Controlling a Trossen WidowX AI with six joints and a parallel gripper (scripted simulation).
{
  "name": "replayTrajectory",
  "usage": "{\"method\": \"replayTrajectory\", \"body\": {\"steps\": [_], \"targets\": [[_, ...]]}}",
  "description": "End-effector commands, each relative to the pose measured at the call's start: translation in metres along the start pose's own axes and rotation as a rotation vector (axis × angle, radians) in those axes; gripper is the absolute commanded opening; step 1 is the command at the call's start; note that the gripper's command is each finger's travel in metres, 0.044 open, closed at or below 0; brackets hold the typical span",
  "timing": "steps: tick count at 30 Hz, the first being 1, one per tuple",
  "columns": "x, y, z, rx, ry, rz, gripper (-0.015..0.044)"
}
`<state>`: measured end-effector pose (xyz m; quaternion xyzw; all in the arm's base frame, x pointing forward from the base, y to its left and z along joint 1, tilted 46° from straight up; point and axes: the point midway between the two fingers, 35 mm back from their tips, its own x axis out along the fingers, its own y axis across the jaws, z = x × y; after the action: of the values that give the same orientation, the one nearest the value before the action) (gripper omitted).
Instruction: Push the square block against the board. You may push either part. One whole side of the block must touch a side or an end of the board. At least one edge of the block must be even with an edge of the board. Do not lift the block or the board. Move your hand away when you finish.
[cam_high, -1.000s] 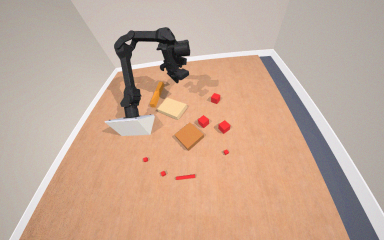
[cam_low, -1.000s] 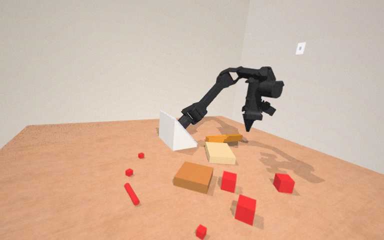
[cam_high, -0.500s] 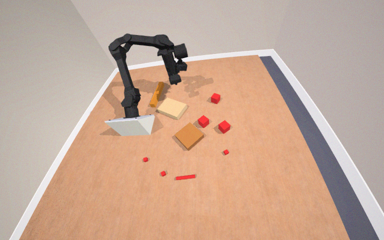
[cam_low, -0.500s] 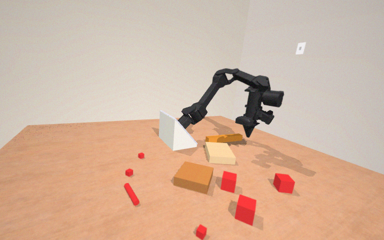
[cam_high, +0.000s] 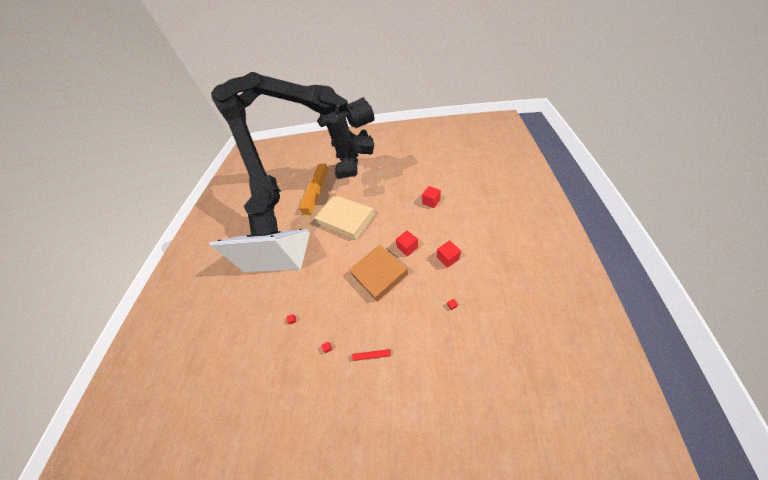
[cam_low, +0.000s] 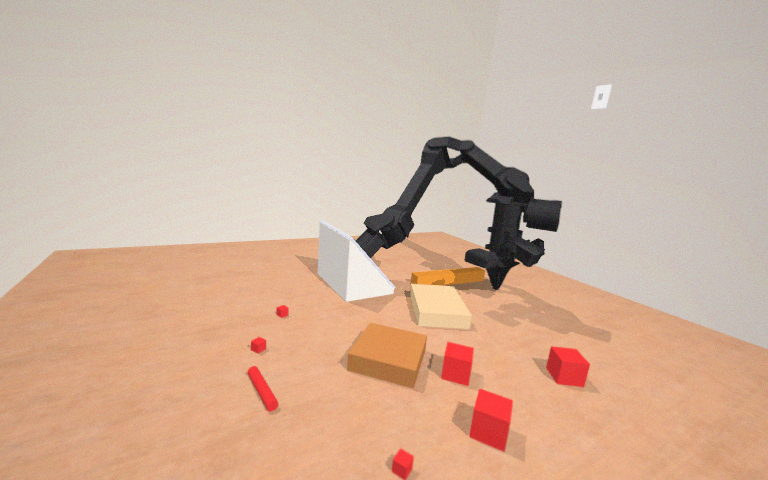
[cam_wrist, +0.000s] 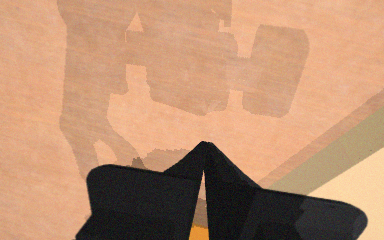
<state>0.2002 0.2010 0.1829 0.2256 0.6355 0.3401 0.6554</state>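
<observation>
The cream squarish block (cam_high: 345, 216) (cam_low: 440, 300) (cam_wrist: 362, 182) lies flat. The long orange bar (cam_high: 309, 200) (cam_low: 433, 278) (cam_wrist: 199, 234) lies behind it in the exterior view, at an angle, with a narrow wedge of table between them in the top view. The brown square slab (cam_high: 378, 272) (cam_low: 387, 345) lies flat, apart from both. Which pieces are the task's block and board is not plain. My gripper (cam_high: 346, 174) (cam_low: 496, 287) (cam_wrist: 206, 147) is shut and empty, pointing down near the bar's far end, low by the table; contact cannot be told.
Three larger red cubes (cam_high: 406, 242) (cam_high: 448, 253) (cam_high: 431, 196) lie right of the slab and cream block in the top view. Several small red cubes and a red rod (cam_high: 371, 354) (cam_low: 262, 388) lie nearer that camera. The white wedge base (cam_high: 266, 254) (cam_low: 356, 271) stands left of the cream block.
</observation>
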Motion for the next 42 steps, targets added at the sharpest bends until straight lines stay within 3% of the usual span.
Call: {"method": "replayTrajectory", "body": {"steps": [1, 42], "targets": [[0.029, -0.002, -0.007, 0.010, 0.020, -0.002, 0.0000], [0.028, 0.003, -0.050, 0.010, 0.023, -0.007, 0.0000]]}}
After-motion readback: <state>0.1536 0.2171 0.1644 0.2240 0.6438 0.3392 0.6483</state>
